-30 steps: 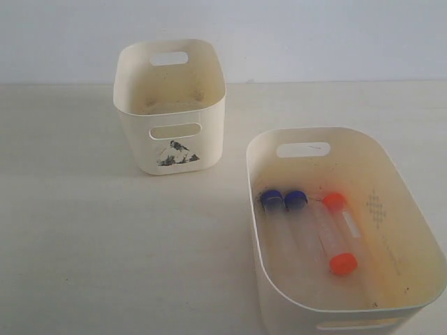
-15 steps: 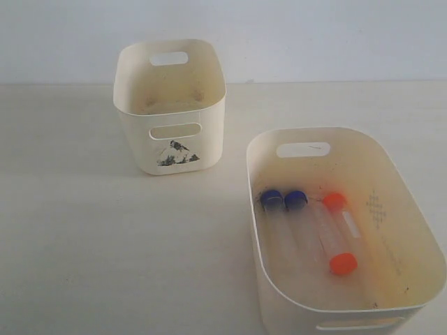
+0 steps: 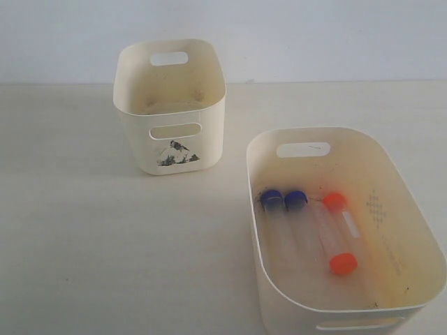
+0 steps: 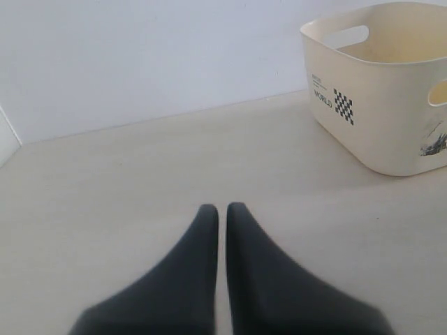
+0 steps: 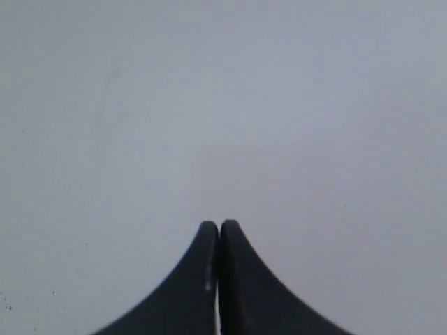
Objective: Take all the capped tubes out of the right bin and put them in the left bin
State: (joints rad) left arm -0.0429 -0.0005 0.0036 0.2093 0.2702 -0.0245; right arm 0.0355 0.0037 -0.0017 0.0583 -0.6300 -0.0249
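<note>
Four capped tubes are lying side by side on the floor of the wide right bin (image 3: 412, 237), which is sitting on the pale table (image 3: 105, 244) at the near right of the exterior view. Two tubes are showing blue caps (image 3: 272, 198) (image 3: 296, 200) pointing toward the bin's far handle cutout. Beside them, one tube is showing its orange cap (image 3: 334, 202) at the same far end, while its neighbour is lying the other way round, with its orange cap (image 3: 343, 263) facing the near wall. The tall, narrow left bin (image 3: 136, 143) is standing well apart from them at the far left, its mountain picture facing the camera; what its inside is holding cannot be told. The left gripper (image 4: 221, 209) is pointing across bare tabletop with its dark fingers (image 4: 202, 237) pressed almost together and gripping nothing, the left bin off to one side. The right gripper (image 5: 219, 225) is also closing its fingers tip to tip, empty, facing a plain grey surface.
</note>
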